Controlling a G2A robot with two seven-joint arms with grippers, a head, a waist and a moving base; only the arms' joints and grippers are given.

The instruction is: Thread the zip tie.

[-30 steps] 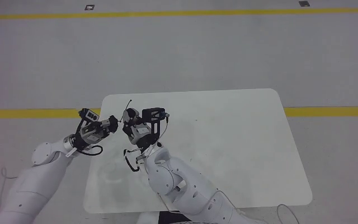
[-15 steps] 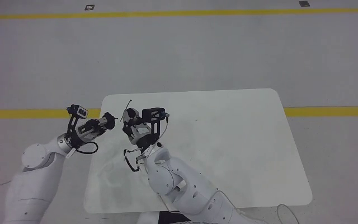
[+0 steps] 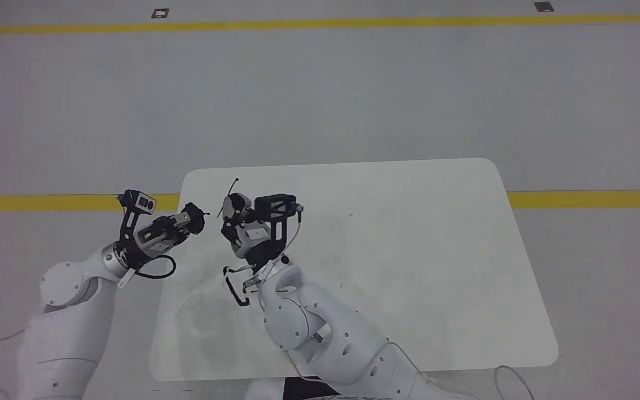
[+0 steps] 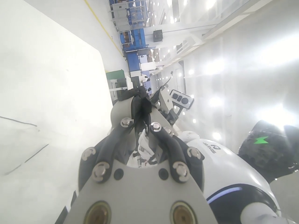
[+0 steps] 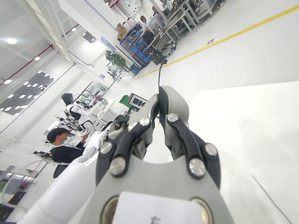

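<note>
A thin black zip tie (image 5: 159, 78) sticks straight out from between the fingertips of my right gripper (image 5: 159, 103), which is shut on its strap; its small head is at the far end. From above, the right gripper (image 3: 232, 207) hangs over the table's far left corner with the zip tie (image 3: 230, 188) pointing away. My left gripper (image 3: 197, 217) is a short way to its left, just off the table's edge, tips facing the right gripper. The left gripper (image 4: 140, 95) is shut, and I see something dark between its pads. Past it the zip tie (image 4: 168, 79) shows faintly.
The white table (image 3: 400, 260) with rounded corners is bare over its middle and right side. Thin dark strands (image 4: 18, 123) lie on its surface, and another dark strand (image 5: 268, 192) lies near the right arm. A yellow floor line (image 3: 560, 199) runs behind.
My left gripper has turned a little but hardly shifted. The right gripper and its zip tie have hardly moved.
</note>
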